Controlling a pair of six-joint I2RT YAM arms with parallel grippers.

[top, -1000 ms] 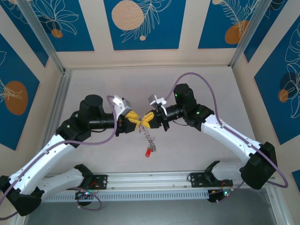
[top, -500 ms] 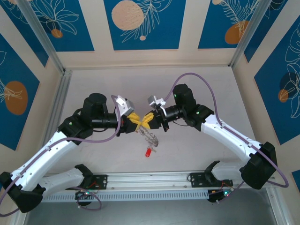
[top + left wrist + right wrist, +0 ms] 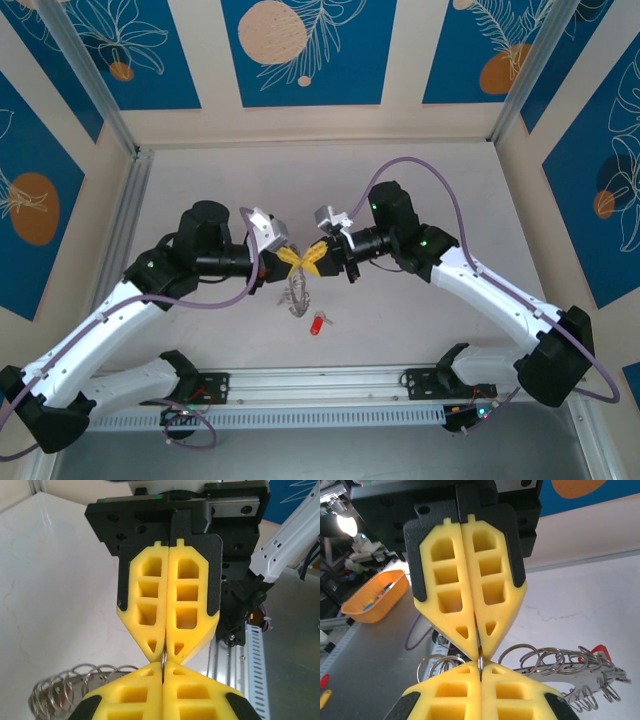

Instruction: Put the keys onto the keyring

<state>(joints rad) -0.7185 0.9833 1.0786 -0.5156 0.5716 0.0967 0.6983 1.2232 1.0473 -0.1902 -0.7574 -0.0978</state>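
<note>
wiry keyring (image 3: 297, 297) — tiny red-headed key (image 3: 318, 324)

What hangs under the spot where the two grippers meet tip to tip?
The keyring, a silvery bunch, dangles beneath the left gripper and right gripper. The red key shows beside its lower end. The ring is pinched between the yellow fingertips.
</note>
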